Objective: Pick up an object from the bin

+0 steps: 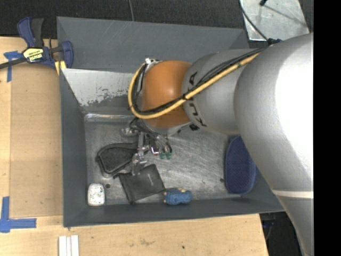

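I work in a robotics lab, at a fixed test station rather than in any home or shop. Under me sits a grey metal bin with sloped walls and a scratched, scuffed floor. My arm is a thick silver industrial one, with an orange cover at the wrist and black and yellow cables run along it. In the bin lie mismatched odds and ends: a black oval piece, a flat black slab, a small white block, a blue pad.

Dark letters on the silver arm, beside its orange cover, are too hidden to read.
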You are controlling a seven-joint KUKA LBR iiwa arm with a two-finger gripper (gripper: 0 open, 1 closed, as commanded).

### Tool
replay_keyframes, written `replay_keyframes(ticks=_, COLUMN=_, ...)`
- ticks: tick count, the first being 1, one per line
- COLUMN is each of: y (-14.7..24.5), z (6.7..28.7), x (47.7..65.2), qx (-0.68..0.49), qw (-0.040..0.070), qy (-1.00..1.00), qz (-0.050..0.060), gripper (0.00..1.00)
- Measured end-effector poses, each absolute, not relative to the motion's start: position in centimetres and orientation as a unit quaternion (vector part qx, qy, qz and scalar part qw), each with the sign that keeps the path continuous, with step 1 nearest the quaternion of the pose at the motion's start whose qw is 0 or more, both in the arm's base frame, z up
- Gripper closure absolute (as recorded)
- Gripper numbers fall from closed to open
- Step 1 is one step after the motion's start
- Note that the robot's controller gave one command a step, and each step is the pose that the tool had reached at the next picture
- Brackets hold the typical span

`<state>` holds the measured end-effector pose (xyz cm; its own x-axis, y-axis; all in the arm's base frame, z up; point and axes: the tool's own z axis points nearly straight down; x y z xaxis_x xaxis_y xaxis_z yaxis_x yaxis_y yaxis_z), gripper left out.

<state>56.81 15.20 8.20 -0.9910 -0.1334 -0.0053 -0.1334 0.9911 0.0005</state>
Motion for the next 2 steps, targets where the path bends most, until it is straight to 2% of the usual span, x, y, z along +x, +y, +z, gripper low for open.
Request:
replay_keyframes(ticks=1, y=15.2, z=8.1, x=56.8, qx=-0.067, qw=0.002, qy=0.998, qz=0.000, gripper=1.00)
replay_keyframes(ticks=2, y=13.0, z=26.5, x=55.4, qx=-0.181, qw=0.002, qy=0.984, qz=-0.001, gripper=1.00)
